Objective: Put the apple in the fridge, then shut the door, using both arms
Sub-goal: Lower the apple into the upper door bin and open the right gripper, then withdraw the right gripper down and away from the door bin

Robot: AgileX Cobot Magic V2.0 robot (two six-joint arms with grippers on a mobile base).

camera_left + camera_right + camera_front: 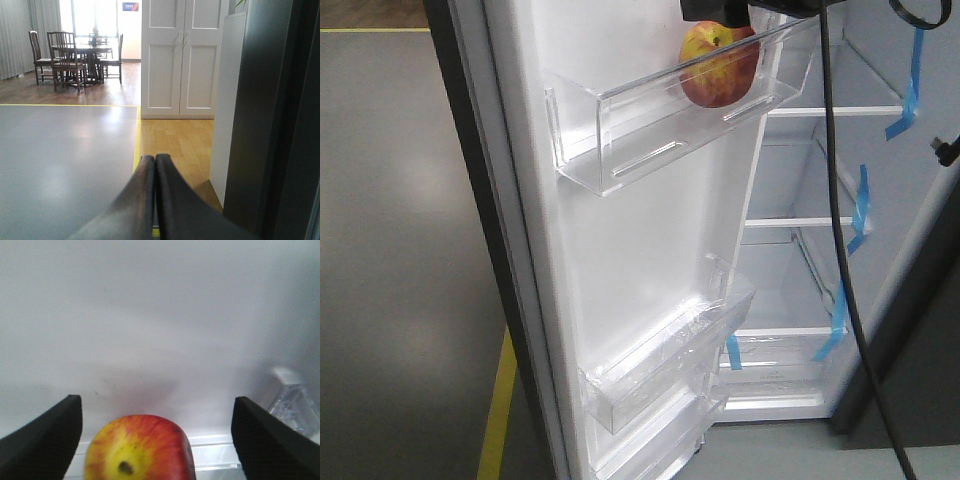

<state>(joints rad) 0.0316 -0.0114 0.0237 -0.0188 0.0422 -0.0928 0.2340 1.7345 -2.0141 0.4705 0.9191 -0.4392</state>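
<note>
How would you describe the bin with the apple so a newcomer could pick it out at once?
Start at the open fridge door, its white inner face turned to the front camera. Clear plastic bins hang on it; take the upper bin, well above the lower bins. It alone holds the red-and-yellow apple.

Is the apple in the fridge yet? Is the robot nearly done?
Nearly. The apple sits in the upper clear bin on the door, and the right gripper is open around it, not touching. The door is open, so closing it is left; the left gripper is shut, outside.
</note>
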